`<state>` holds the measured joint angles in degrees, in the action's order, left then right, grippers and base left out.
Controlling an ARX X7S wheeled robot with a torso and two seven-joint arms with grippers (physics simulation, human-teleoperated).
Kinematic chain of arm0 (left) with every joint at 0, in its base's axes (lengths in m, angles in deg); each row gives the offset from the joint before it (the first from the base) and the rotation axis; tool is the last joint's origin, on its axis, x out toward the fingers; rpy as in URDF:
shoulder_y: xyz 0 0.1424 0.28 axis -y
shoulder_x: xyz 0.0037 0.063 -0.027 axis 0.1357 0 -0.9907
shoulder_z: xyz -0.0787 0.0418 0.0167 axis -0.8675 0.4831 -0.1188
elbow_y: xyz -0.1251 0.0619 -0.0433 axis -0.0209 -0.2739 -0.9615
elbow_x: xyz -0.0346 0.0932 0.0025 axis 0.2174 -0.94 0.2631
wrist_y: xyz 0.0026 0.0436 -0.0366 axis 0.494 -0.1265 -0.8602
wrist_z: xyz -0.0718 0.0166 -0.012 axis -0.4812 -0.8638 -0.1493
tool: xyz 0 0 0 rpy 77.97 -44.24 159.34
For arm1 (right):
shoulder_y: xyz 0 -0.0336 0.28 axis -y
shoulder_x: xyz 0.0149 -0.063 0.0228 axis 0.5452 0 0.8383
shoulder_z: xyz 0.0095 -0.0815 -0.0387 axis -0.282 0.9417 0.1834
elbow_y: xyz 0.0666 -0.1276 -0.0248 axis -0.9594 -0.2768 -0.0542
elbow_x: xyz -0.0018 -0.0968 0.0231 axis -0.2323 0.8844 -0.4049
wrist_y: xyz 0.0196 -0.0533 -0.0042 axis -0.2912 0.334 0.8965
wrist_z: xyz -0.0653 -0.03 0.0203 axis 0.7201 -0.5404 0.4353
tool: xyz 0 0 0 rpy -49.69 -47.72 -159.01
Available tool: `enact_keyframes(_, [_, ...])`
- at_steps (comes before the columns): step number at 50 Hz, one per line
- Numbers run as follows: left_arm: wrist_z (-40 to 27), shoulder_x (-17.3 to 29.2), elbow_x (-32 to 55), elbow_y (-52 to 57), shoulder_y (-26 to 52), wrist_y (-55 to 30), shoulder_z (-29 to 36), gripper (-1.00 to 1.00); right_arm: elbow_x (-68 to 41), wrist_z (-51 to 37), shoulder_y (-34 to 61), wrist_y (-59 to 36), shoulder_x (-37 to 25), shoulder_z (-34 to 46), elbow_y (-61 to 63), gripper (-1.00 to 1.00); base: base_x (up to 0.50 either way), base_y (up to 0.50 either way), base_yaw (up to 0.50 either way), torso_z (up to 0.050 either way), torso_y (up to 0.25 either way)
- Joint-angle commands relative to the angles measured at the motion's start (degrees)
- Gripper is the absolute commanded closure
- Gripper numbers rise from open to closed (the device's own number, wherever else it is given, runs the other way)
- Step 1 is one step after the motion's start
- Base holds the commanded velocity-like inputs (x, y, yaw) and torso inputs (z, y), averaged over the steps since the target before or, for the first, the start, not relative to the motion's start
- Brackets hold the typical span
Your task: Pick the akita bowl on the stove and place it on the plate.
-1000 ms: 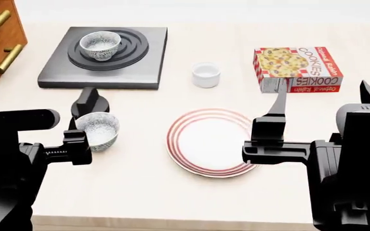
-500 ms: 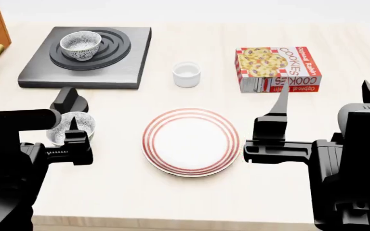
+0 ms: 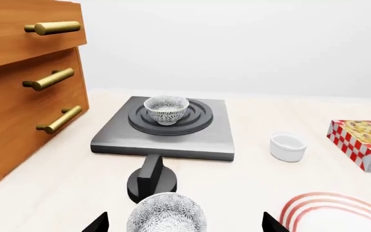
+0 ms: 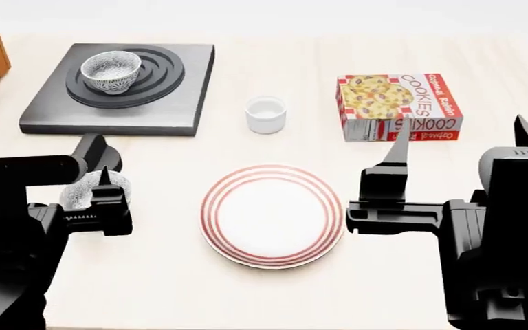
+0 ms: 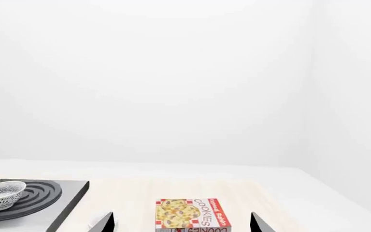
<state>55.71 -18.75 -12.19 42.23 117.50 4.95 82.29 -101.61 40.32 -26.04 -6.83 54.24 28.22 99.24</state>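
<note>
The left gripper point(image 4: 108, 180) is held low over the pale wood-grain table point(image 4: 273, 289), its black fingers set wide apart with nothing gripped. Just ahead of it a second bowl point(image 3: 166, 214) (a twin of the task's one, speckled black-grey on white) is seen on the table, partly hidden by the arm in the head view. Just beyond that bowl stands a round black knob point(image 3: 150, 180) with a raised ridge. Farther on lies the stove point(image 4: 117, 91), a flat square dark-grey slab with raised black concentric rings, and the akita bowl point(image 4: 111, 71) is seated upright at the centre of those rings, small, round and deep. To the stove's outer side, wooden drawers point(image 3: 24, 87) with brass bar handles are seen.

The right gripper point(image 4: 401, 148) is likewise held spread and empty, near the plate point(image 4: 272, 215), which is wide, white and red-ringed, with nothing on it. Beyond are set a plain white cup point(image 4: 266, 113) and a glossy cookie box point(image 4: 398, 107).
</note>
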Motion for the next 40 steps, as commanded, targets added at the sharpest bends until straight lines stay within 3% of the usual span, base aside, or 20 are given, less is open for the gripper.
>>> enact_keyframes(1, [-0.2,0.24,0.42,0.0,0.4,-0.26,0.2,-1.0,-0.26,-0.34,0.03,-0.02,-0.13,0.12,0.09,-1.0,0.27,0.0,0.0,0.0,0.0])
enact_keyframes(40, [-0.81,0.68,1.49,-1.26,1.21,0.29,0.77,-1.0,-0.63,-1.15,-0.31,1.59,-0.73,0.49,-0.83,-1.0,0.26,0.0,0.0,0.0,0.0])
